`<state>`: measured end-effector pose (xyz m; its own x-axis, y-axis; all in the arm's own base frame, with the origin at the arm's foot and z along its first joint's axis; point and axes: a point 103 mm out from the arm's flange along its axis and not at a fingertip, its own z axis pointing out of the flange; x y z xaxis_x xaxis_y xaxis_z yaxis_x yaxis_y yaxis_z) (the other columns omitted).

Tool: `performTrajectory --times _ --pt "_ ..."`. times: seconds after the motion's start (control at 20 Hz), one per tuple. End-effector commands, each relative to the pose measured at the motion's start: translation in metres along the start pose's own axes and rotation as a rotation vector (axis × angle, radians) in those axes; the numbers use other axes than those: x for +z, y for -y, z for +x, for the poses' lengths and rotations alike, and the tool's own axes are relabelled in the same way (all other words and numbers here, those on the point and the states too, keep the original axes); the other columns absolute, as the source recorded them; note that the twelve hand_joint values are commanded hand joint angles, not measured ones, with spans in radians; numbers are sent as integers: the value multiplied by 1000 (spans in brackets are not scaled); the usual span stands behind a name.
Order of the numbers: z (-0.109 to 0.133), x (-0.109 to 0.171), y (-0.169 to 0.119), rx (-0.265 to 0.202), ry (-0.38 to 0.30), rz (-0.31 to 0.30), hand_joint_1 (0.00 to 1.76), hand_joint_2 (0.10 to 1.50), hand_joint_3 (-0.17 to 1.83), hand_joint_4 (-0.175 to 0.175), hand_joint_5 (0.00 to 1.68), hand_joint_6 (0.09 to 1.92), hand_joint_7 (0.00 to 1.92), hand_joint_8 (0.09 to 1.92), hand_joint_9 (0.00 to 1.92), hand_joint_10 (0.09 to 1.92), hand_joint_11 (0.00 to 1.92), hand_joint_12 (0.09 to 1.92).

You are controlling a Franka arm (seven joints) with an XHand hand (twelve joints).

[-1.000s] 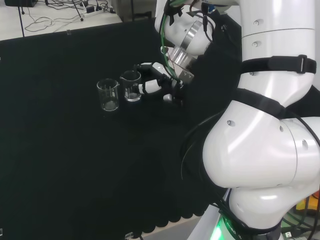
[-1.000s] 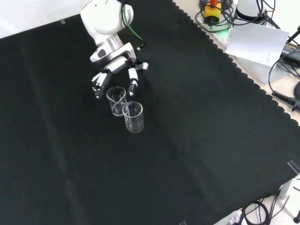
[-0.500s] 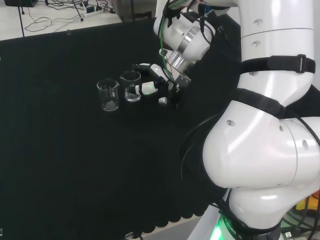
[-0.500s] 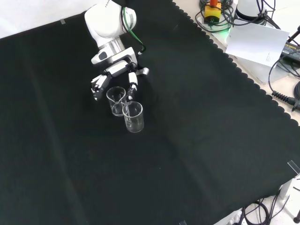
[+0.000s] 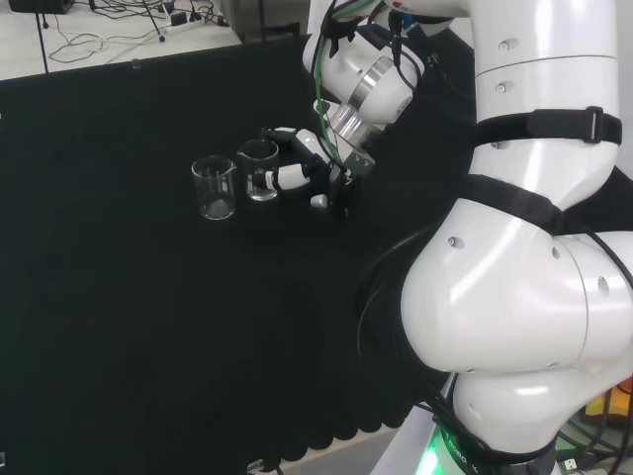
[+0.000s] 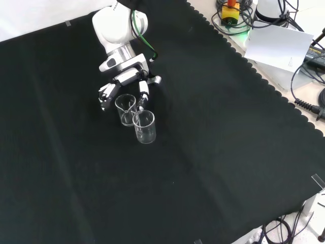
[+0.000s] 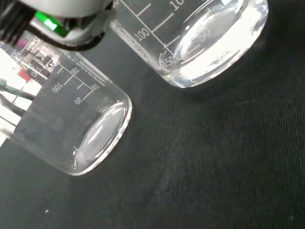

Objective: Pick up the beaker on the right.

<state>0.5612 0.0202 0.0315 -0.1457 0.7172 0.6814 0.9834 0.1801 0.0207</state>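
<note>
Clear glass ware counted on the black cloth is two beakers, standing just beside each other: the right beaker in the head view is straddled by the hand with fingers apart, and the left beaker could be knocked if the fingers are closed off-centre.

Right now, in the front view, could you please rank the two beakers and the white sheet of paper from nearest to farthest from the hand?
1. The upper beaker, directly below the hand, between its fingers.
2. The lower beaker, just beyond it, toward the lower right.
3. The white sheet of paper, off the cloth at the view's upper right.
</note>
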Motion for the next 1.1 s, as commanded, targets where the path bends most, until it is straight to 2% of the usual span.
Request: performTrajectory --times 0.05,0.55,1.1 --pt "0 2 -2 -3 -25 -13 858 544 509 -44 490 87 280 688 377 628 0 1375" --pt "5 3 -5 -29 -66 -8 858 539 519 -44 498 87 287 693 402 634 3 1383" --pt "5 5 -6 -10 -96 -17 897 531 543 -47 572 100 405 711 551 610 99 1370"
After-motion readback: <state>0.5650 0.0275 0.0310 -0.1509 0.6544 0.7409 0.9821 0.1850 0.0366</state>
